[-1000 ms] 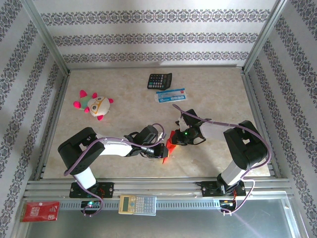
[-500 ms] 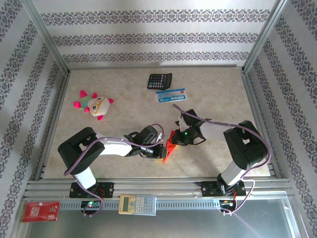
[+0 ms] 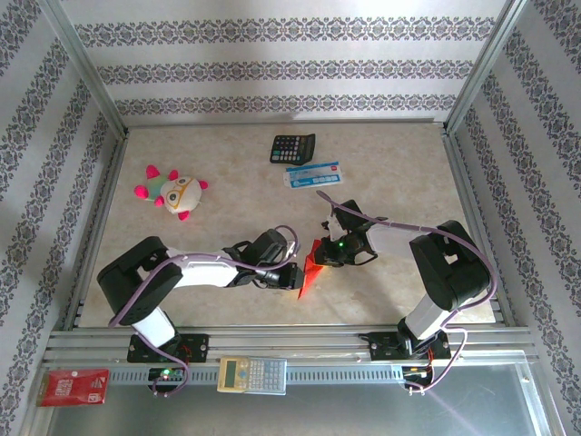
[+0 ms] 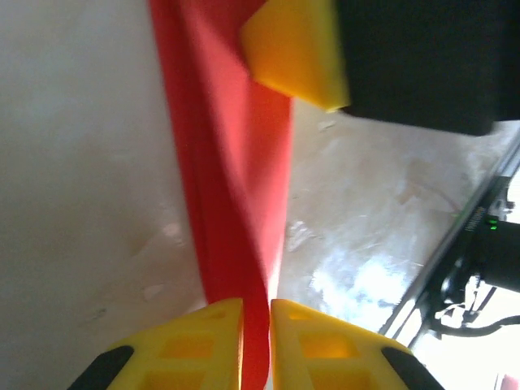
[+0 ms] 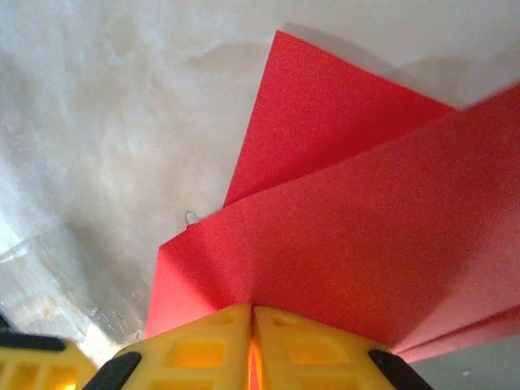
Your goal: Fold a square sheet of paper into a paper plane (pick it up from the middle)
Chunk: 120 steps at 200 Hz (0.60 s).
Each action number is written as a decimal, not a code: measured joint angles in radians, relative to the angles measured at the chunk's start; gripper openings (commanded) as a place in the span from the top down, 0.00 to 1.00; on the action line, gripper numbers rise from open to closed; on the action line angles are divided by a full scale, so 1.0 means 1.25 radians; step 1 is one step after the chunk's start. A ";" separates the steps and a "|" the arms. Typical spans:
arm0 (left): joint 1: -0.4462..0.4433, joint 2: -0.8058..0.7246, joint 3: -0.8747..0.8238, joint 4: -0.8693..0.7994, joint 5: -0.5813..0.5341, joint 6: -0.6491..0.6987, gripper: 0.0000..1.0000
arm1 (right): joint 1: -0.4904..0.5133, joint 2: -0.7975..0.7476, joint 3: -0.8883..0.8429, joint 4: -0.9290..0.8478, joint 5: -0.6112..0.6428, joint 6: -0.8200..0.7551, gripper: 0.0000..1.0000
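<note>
Soft, even daylight from above, faint shadows. My left wrist view is blurred close up, white glare low right. My right view is sharper, the paper (image 5: 349,203) softly shadowing the table (image 5: 106,106).

I find no legible text from my station. Far on the counter (image 3: 408,173), the black calculator (image 3: 292,147) shows keys and a display, but no figure resolves. Just near and right of it, the blue and white packet (image 3: 313,174) carries print and a red mark, too small to read. At the near left corner, the red packet (image 3: 73,386) bears white marks I cannot make out. On the beige calculator (image 3: 252,373) at the near edge, the key legends are unreadable.
</note>
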State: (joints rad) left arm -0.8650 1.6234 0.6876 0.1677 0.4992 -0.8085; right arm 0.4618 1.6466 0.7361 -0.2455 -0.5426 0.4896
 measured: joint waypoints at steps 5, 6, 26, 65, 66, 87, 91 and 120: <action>-0.002 -0.009 0.000 0.000 0.000 0.001 0.81 | 0.000 0.000 0.000 0.000 0.000 0.000 0.86; -0.003 -0.011 0.000 0.000 0.000 0.001 0.81 | 0.000 0.000 0.000 0.000 0.000 0.000 0.86; -0.017 -0.021 0.005 0.005 0.004 0.002 0.80 | 0.000 0.000 0.000 0.000 -0.001 0.000 0.86; -0.052 0.003 0.020 0.032 0.022 0.010 0.78 | 0.000 0.000 0.000 0.000 -0.001 0.000 0.86; -0.052 0.004 0.021 0.032 0.023 0.010 0.78 | 0.000 0.000 0.000 0.000 -0.001 0.000 0.86; -0.057 0.032 0.044 0.034 0.031 0.014 0.78 | 0.000 0.000 0.000 0.000 -0.001 0.000 0.86; -0.057 0.038 0.047 0.034 0.031 0.013 0.78 | 0.000 0.000 0.000 0.000 -0.001 0.000 0.86; -0.051 0.060 0.052 0.034 0.031 0.013 0.80 | -0.001 0.000 0.000 0.000 -0.001 0.000 0.86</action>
State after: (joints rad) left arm -0.9287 1.6985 0.7525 0.2096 0.5381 -0.7918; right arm 0.4606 1.6466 0.7357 -0.2451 -0.5442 0.4900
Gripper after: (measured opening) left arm 0.206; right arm 0.143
